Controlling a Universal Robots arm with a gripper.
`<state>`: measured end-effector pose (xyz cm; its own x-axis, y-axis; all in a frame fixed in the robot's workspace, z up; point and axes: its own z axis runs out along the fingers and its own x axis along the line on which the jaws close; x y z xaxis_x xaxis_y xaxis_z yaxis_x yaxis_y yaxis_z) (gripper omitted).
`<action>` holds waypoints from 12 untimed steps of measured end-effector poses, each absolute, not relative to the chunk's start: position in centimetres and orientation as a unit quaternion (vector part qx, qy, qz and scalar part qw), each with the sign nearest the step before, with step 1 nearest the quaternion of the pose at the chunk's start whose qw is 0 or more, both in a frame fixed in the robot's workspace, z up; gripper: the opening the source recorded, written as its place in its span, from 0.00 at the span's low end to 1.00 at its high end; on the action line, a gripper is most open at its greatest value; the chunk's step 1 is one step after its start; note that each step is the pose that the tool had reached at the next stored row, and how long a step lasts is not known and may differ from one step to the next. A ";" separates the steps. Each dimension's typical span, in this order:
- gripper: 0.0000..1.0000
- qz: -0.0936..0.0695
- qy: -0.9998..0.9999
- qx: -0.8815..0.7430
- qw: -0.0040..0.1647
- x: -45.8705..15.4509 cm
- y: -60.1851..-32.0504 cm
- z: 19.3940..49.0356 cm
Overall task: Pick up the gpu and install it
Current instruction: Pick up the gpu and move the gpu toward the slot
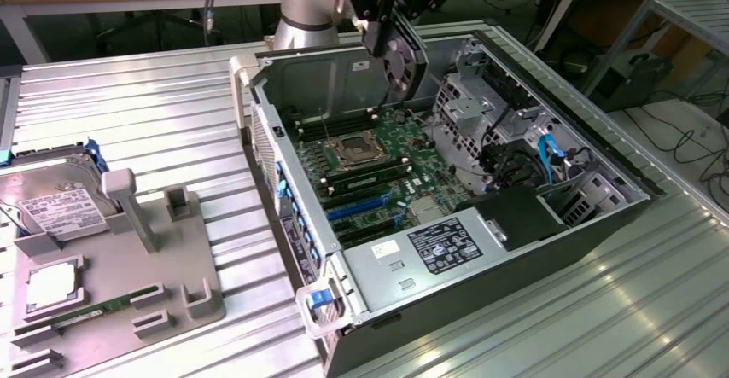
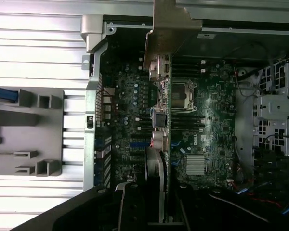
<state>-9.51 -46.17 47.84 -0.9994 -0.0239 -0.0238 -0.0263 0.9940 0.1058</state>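
Ribbed metal table (image 1: pixel 171 96) as work surface. At the exterior view's left, grey fixture (image 1: pixel 171 250) carrying hard drive (image 1: pixel 57 207). Further right, gripper (image 1: pixel 385 32) above open computer case (image 1: pixel 330 79), fingers closed partway and clamped on gpu (image 1: pixel 401 66). Card hanging on edge over motherboard (image 1: pixel 387 165), not seated in any slot.

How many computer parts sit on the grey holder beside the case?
3: a hard drive at the back, a square chip midway, a green memory stick in front. More may be hidden.
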 end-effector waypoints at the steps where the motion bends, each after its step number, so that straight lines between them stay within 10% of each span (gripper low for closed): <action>1: 0.28 0.053 0.998 -0.013 0.011 -9.4 -46.2 47.8; 12: 0.28 0.053 0.998 -0.013 0.011 -7.8 -46.2 47.8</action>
<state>-7.84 -46.17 47.83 -0.9994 -0.0239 -0.0237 -0.0263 0.9940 0.1058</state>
